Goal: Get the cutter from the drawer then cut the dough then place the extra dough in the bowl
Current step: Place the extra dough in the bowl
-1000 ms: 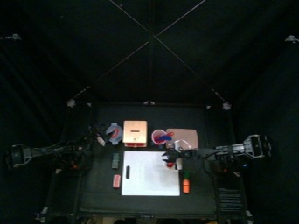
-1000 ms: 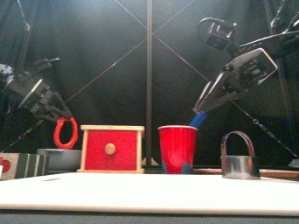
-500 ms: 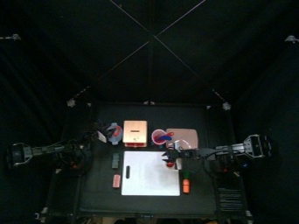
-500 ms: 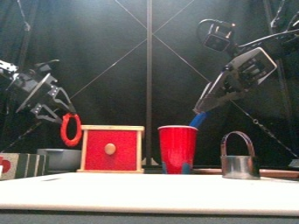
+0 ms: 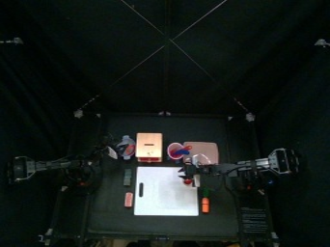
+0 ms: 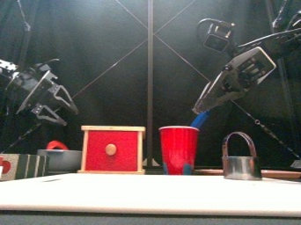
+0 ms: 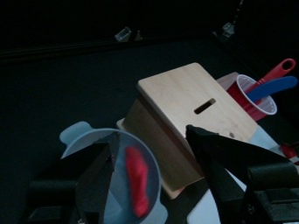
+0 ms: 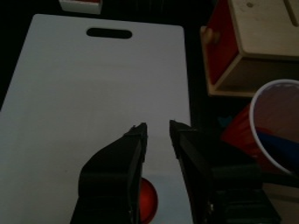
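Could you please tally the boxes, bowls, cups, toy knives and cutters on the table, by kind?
wooden box: 1
bowl: 1
red cup: 1
toy knives (blue knife, red knife): 2
metal cutter: 1
Total: 6

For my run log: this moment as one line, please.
extra dough: in bowl | left gripper: open, above bowl | right gripper: open, above board | cutter: upright, unheld

The bowl [image 6: 59,161] hides most of the dough [image 6: 55,145]
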{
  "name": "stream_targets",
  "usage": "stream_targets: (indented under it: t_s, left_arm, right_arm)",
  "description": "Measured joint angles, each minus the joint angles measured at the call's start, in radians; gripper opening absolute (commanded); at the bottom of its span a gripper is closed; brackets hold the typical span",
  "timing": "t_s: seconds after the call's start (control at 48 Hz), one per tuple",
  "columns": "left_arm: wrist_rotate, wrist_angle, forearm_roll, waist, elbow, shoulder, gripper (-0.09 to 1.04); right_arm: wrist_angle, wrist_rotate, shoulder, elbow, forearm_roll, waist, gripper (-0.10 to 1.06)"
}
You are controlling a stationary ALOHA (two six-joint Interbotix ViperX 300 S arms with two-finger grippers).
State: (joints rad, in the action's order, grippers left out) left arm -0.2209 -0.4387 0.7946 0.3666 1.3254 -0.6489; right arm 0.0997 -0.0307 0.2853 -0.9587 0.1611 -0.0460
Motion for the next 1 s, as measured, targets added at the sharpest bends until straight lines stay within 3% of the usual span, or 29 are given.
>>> stream_targets:
  t_s: [0.208, 0.354, 0.646, 0.792, 1.0]
  left_arm:
    - [-0.003, -0.015, -0.041, -0.018, -0.003, 0.0, 0.94]
    - [-0.002, -0.017, -0.158, -0.087, -0.025, 0.0, 0.94]
    - [0.003, -0.109, -0.485, -0.35, -0.06, 0.002, 0.94]
    - [0.0, -0.141, -0.509, -0.387, -0.051, 0.003, 0.94]
    - [0.002, -0.143, -0.489, -0.385, -0.018, 0.018, 0.94]
  right_arm:
    - [0.0, 0.0, -0.009, 0.015, 0.0, 0.0, 0.69]
    - [0.041, 0.011, -0.005, 0.048, 0.006, -0.002, 0.69]
    - [0.368, 0.014, 0.006, 0.072, 0.034, -0.009, 0.69]
    - [0.465, 0.015, 0.002, 0.066, 0.034, -0.026, 0.69]
    - [0.483, 0.014, -0.015, 0.063, 0.032, -0.057, 0.69]
